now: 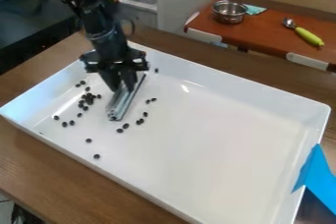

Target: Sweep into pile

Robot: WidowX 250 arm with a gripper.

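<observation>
The black gripper (pixel 122 88) hangs over the upper left part of the white tray (pixel 230 144), shut on a grey metal bar (pixel 122 102) that lies low at the tray floor and slants from upper right to lower left. Small dark beans are scattered on both sides of the bar. A denser cluster of beans (pixel 89 99) sits left of it, with looser ones around. To its right is a loose line of beans (pixel 140 121), and two single beans lie nearer the front wall, one of them a lone bean (pixel 97 156).
The tray's raised walls surround the work area on a brown wooden table (pixel 39 169). Blue tape (pixel 318 176) crosses the right wall. Behind stand a metal pot (pixel 230 12) and a green-handled spoon (pixel 308 36) on a reddish surface.
</observation>
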